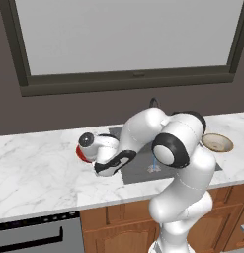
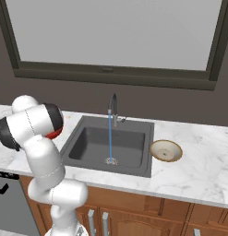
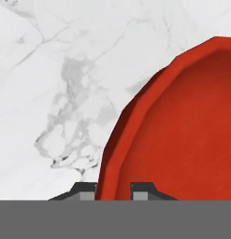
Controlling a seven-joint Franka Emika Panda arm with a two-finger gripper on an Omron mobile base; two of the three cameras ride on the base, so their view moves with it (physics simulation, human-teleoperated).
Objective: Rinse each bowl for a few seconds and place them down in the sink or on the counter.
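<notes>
Your gripper [image 3: 114, 189] pinches the red bowl's [image 3: 182, 135] rim on the counter [image 3: 51, 70]; both bowls apparently remain unrinsed, faucet running.

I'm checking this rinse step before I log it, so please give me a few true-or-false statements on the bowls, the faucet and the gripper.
1. Water runs from the faucet into the sink. True.
2. The beige bowl lies in the sink. False: it sits on the counter, right of the sink.
3. The gripper straddles the rim of the red bowl. True: one fingertip is on each side of the rim.
4. The red bowl is under the water stream. False: it is over the counter, left of the sink.
5. The beige bowl is upside down. False: it faces up.
</notes>
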